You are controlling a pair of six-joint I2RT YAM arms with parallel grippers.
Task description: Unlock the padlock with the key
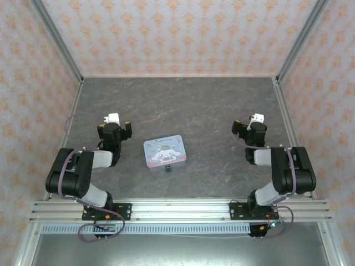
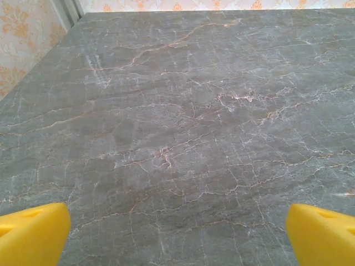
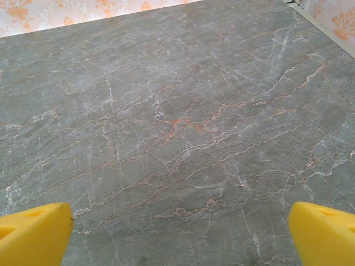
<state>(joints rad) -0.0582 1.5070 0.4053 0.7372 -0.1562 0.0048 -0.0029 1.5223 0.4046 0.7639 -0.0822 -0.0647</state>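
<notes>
A tiny dark teal padlock hangs at the near edge of a pale blue-and-pink cartoon tin box in the middle of the table. No key can be made out. My left gripper sits left of the tin, well apart from it, and its yellow fingers stand wide open over bare table. My right gripper is far to the right of the tin. The yellow fingers of the right gripper are spread open too, with nothing between them.
The grey marbled tabletop is ringed by patterned orange-and-white walls with metal posts at the back corners. An aluminium rail carrying both arm bases runs along the near edge.
</notes>
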